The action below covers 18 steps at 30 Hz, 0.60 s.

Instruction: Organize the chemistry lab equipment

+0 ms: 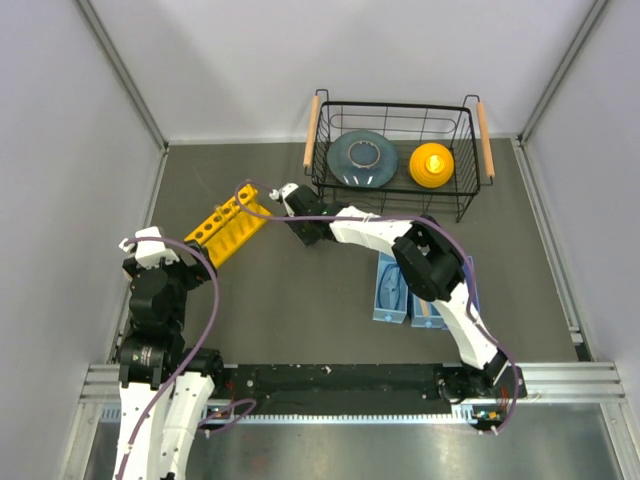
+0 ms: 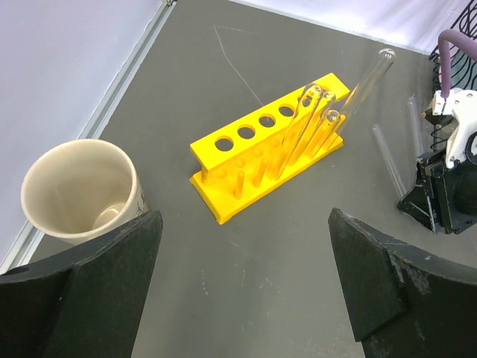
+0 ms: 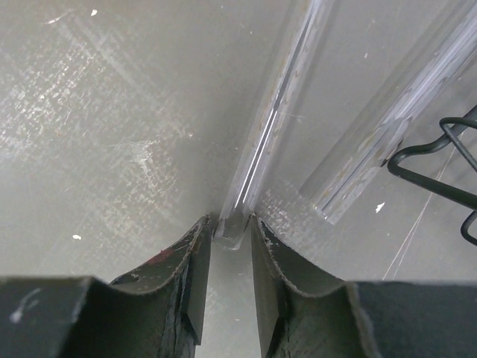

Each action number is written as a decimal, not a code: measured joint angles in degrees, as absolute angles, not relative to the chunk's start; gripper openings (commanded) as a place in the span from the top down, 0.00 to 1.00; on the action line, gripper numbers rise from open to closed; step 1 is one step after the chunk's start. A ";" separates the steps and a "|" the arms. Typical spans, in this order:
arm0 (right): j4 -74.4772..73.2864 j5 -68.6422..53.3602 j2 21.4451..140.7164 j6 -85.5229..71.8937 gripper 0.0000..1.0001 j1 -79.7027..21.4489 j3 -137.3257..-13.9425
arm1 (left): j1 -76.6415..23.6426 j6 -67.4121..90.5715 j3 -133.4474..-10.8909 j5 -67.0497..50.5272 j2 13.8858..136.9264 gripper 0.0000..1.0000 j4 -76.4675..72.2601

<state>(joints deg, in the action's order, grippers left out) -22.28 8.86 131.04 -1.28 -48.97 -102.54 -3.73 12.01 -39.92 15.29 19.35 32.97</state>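
The yellow six-hole rack [image 1: 222,230] is sitting at ten o'clock, four clear glass tubes [image 2: 298,130] leaning in its holes; two loose tubes [image 3: 272,112] are lying flat at its three o'clock.

The right hand [image 1: 284,195] sits beside the yellow rack [image 1: 226,229].

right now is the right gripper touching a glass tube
Touching: the right wrist view shows the right gripper pinching the end of the glass tube.

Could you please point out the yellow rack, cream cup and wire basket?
yellow rack [image 2: 206,147]: left wrist view, top deck.
cream cup [image 2: 67,186]: left wrist view, inner wall.
wire basket [image 1: 312,130]: top external view, left handle.
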 measured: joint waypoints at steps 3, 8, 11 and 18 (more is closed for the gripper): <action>-22.28 8.23 131.07 -1.61 0.76 -48.97 -102.54 | -3.73 12.01 -39.92 15.29 19.35 0.01 32.97; -21.82 7.18 130.93 -1.52 0.81 -49.10 -102.00 | -3.73 11.99 -39.92 14.66 19.38 0.01 32.97; -20.36 6.09 129.16 -1.58 0.83 -49.34 -98.96 | -3.73 12.01 -39.92 14.13 19.40 0.01 32.97; -21.28 3.16 121.71 -1.58 0.84 -51.31 -88.64 | -3.73 14.37 -40.47 10.85 19.84 0.01 33.74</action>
<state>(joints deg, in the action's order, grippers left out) -21.28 3.16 121.71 -1.58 -51.31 -88.64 -3.73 14.37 -40.47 10.85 19.84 33.74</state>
